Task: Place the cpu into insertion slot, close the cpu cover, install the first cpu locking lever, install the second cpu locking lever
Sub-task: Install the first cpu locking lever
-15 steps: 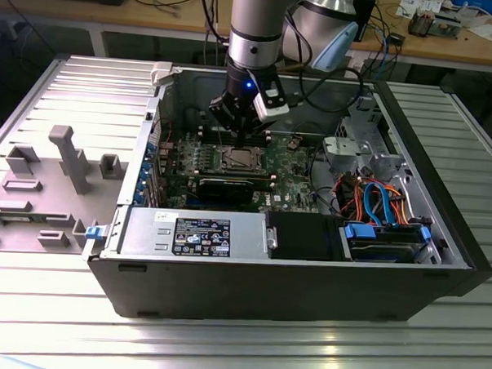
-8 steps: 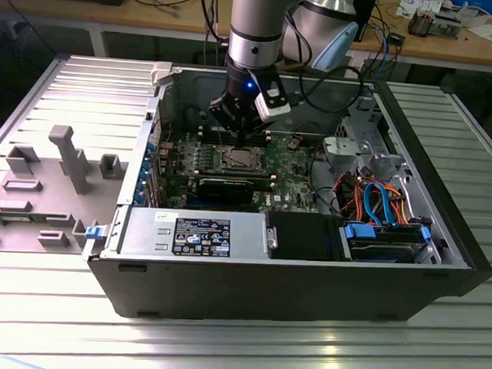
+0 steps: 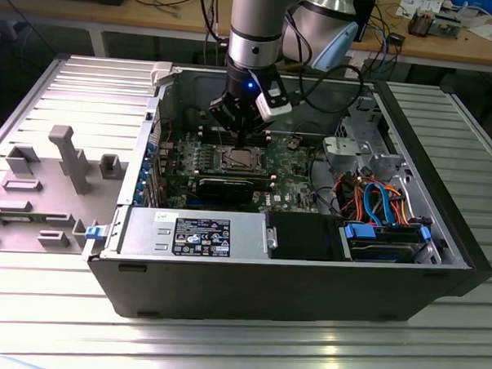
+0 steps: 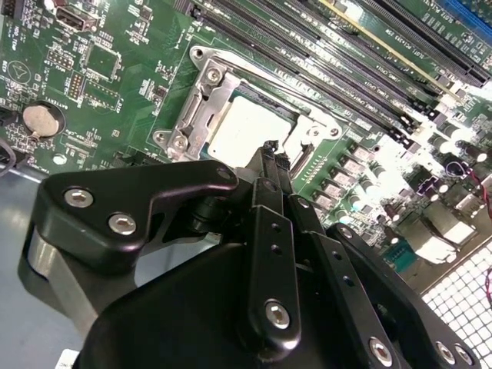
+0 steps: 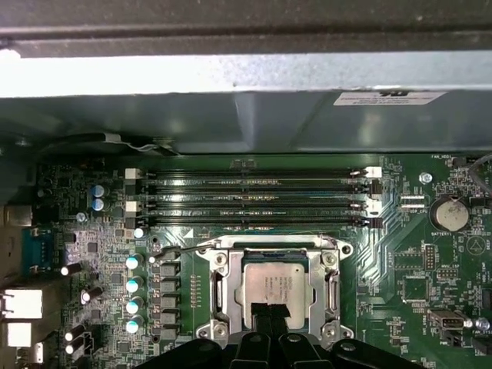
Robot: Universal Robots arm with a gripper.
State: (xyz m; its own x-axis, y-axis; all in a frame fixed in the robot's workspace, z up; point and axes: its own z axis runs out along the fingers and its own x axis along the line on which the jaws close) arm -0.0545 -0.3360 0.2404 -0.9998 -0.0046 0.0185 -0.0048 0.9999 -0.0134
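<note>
The cpu (image 5: 280, 286) sits flat in the insertion slot (image 5: 217, 296), silvery top up; the cpu cover (image 5: 267, 244) frames it, looks folded down, silver rim around the chip; gripper (image 5: 268, 316) hangs just above the chip's near edge in the first wrist view, fingers pressed together, holding nothing; in the second wrist view the closed tips (image 4: 270, 151) overlap the chip's (image 4: 247, 127) edge, contact not certain; exterior view: open computer case (image 3: 440, 234) on a ribbed metal table (image 3: 62, 87), arm reaching down inside, gripper (image 3: 246, 135) over the socket (image 3: 238, 159); grey plastic fixture (image 3: 63, 156) at the exterior view's left, outside the case; four long memory slots (image 5: 254, 196) just beyond the socket; one coin battery (image 5: 449, 214) on the green board (image 5: 400, 261); four blue-topped capacitors (image 5: 133, 294) in a column beside the socket; bundle of coloured cables (image 3: 376, 198) at the exterior view's right.
</note>
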